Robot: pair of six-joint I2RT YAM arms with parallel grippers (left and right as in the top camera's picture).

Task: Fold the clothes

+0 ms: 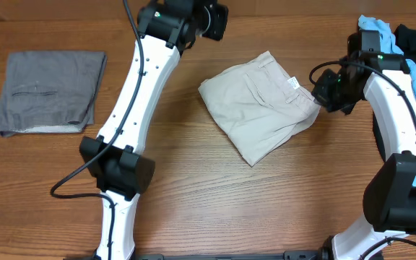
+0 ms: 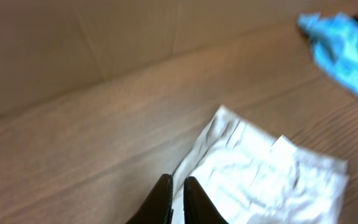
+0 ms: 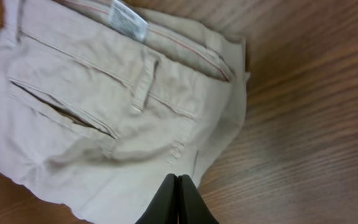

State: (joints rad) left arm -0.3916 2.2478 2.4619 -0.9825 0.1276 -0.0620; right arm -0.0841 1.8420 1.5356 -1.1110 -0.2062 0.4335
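The beige shorts (image 1: pixel 260 107) lie folded mid-table. Both the left gripper (image 2: pixel 177 202) and right gripper (image 3: pixel 178 200) are pressed together, holding nothing. Any careless sweep could snag and undo the fold

The beige shorts (image 3: pixel 104 118) lie folded on the wooden worktop (image 3: pixel 309 112), filling the left and middle of the right wrist view, with bare wood to the right. A small white tag (image 3: pixel 128 18) sits at the waistband near the top edge, a belt loop (image 3: pixel 143 84) runs down below it, and a slit pocket (image 3: pixel 61 109) crosses the cloth on the left. At the bottom centre the right pincer (image 3: pixel 178 202) shows its two dark fingers pressed together, their tips just at the lower edge of the shorts.
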